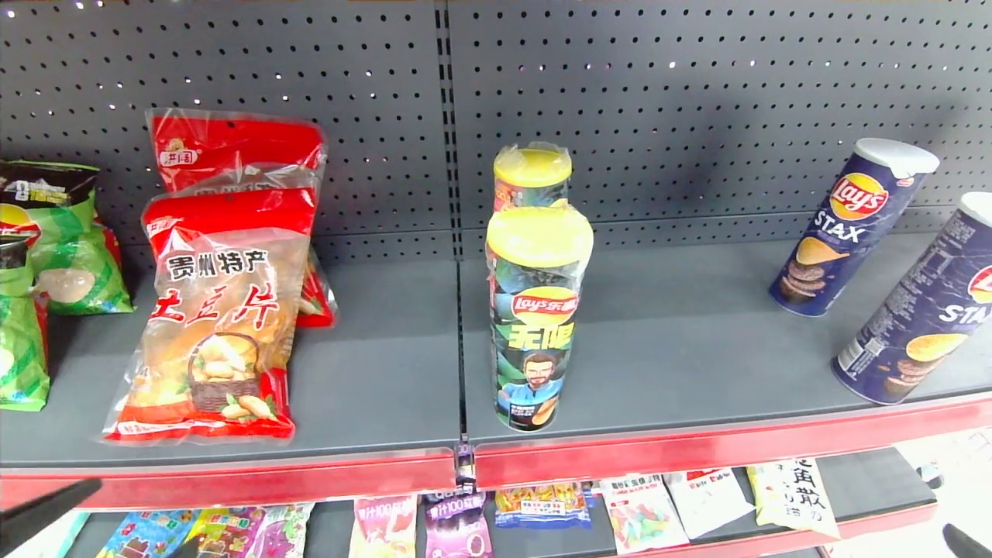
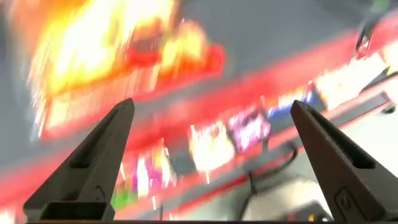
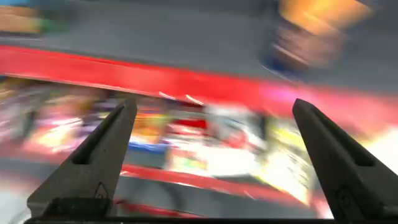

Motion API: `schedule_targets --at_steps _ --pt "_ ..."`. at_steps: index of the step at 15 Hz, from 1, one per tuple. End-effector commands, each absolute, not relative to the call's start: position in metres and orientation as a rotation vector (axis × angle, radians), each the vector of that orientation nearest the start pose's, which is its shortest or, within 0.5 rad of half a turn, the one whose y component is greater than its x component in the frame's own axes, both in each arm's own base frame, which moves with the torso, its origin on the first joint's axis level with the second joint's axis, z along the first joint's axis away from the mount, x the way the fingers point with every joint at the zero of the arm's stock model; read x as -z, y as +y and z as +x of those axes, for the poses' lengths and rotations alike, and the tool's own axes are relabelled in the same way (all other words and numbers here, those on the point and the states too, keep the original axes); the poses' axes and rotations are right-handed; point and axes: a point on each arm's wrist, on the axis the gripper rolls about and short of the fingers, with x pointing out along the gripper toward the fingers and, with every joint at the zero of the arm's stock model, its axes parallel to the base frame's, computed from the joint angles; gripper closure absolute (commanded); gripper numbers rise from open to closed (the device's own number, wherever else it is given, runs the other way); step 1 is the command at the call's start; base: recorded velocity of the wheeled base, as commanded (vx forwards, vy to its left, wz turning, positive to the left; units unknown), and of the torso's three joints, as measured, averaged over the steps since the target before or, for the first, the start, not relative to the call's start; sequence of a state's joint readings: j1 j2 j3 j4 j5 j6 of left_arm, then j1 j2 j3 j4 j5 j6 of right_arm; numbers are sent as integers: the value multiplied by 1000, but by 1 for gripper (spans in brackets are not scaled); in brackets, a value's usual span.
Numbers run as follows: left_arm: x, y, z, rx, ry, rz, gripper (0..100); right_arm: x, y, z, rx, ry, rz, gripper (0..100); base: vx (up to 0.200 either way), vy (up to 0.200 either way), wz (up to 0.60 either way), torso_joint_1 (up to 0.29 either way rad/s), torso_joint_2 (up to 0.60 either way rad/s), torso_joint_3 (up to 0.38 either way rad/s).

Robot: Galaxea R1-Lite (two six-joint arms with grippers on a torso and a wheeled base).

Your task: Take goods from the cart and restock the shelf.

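Head view: the shelf carries green bags at far left and two red potato-chip bags beside them. Two yellow-lidded cans stand one behind the other at centre, and two blue cans lean at right. Small packets lie on the tier below.

Left wrist view: the left gripper is spread wide with nothing held. The shelf's red edge is blurred beyond it.

Right wrist view: the right gripper is likewise spread wide and holds nothing, facing the blurred red edge.
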State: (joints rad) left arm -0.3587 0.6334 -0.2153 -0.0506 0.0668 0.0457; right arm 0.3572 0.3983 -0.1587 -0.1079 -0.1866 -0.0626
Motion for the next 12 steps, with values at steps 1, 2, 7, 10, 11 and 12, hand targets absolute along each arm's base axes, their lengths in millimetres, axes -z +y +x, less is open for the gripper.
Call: schedule_targets --at_steps 1,2,7,10,11,12 --pt "-111 9 -29 106 260 48 0 -122 -9 -11 -38 55 -76 0 0 0 0 0 0 0" --pt "-104 8 -35 32 253 17 0 -120 -10 -13 -4 96 -87 0 0 0 0 0 0 0" --pt "-91 1 -43 -20 178 -36 0 -94 -12 -26 213 174 -74 0 0 0 0 0 0 0" --pt "-85 -2 -28 90 12 -23 0 -89 -11 -24 177 184 -5 0 0 0 0 0 0 0" --pt "-85 -2 -28 77 15 -19 0 -88 -11 -23 172 176 -5 0 0 0 0 0 0 0" --pt "-83 0 -27 26 15 -8 0 -86 -10 -20 160 139 -2 0 0 0 0 0 0 0"
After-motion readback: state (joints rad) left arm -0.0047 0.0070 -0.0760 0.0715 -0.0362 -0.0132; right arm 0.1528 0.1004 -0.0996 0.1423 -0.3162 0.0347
